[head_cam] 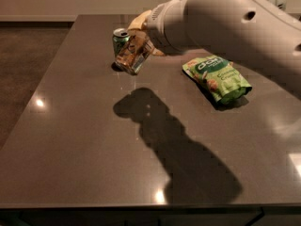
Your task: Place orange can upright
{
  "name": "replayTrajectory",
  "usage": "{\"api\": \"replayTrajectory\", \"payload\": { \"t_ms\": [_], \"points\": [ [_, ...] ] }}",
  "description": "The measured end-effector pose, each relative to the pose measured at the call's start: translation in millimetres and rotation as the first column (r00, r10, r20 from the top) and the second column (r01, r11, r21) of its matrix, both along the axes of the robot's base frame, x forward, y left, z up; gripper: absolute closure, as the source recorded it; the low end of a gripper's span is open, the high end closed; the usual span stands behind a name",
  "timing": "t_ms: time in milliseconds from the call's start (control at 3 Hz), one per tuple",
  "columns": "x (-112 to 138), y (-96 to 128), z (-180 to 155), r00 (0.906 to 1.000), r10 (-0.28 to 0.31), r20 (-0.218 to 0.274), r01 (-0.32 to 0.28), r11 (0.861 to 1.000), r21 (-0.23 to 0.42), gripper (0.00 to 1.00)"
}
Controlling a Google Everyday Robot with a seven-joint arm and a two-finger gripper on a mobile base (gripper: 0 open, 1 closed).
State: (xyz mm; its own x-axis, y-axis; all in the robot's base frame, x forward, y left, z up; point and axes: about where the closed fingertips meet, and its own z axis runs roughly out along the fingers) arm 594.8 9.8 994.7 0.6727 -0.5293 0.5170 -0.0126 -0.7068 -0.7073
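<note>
The orange can (133,56) hangs tilted, its lower end pointing down-left, a little above the dark table (84,145) at the back. My gripper (141,40) is shut on it from the upper right, mostly hidden by my white arm (225,22). A green can (120,38) stands upright just behind and left of the orange can, very close to it.
A green snack bag (218,77) lies flat to the right of the cans. My arm's shadow (174,149) falls across the table's middle. The table's left edge (42,93) drops to a brown floor.
</note>
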Motion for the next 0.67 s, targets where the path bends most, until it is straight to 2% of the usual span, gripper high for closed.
{"api": "replayTrajectory", "payload": {
  "t_ms": [333,667],
  "points": [
    [-7.9,5.0,-13.1,0.9864,0.130,0.101,-0.107,0.973,-0.203,1.00],
    [-15.1,14.4,-18.0,0.9418,0.242,0.233,-0.174,0.945,-0.277,1.00]
  ]
}}
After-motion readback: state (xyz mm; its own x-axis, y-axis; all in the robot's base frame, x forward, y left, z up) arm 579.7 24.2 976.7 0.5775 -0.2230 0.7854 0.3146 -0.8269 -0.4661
